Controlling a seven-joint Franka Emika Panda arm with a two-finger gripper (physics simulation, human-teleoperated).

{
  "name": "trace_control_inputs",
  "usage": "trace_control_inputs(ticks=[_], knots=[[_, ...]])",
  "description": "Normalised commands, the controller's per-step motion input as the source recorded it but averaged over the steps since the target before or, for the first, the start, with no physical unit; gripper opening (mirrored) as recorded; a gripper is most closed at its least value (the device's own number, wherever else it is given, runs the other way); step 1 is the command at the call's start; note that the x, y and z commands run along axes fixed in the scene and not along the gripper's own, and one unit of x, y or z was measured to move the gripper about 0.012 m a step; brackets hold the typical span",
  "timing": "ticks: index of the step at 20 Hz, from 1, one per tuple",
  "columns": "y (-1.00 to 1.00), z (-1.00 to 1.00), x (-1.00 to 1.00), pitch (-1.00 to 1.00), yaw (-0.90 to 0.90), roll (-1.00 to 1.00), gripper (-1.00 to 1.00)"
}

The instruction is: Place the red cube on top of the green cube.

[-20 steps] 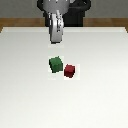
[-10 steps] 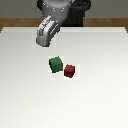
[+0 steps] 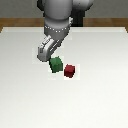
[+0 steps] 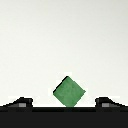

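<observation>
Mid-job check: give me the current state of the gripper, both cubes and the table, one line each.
gripper: above the table, fingers apart, nothing between them, beside the green cube.
green cube: resting on the table, nothing stacked on it, centred between the fingers in the wrist view.
red cube: resting on the table, to the exterior view's right of the green cube, close beside it, not grasped.
table: white surface carrying both cubes.

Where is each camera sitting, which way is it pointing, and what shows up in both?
Exterior view: off the arm, looking across the white table at the green cube, the red cube and the arm with its gripper.
Wrist view: on the wrist, looking down at the green cube on the table; two fingertips show.
Shared: green cube, table, gripper. The red cube is only in the exterior view.
</observation>
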Motion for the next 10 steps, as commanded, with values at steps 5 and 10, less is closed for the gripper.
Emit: trace_control_inputs(ticks=[5, 10], knots=[[0.0, 0.0, 0.2, 0.0, 0.0, 0.0, 1.0], [0.8, 0.0, 0.0, 0.0, 0.0, 0.0, 1.0]])
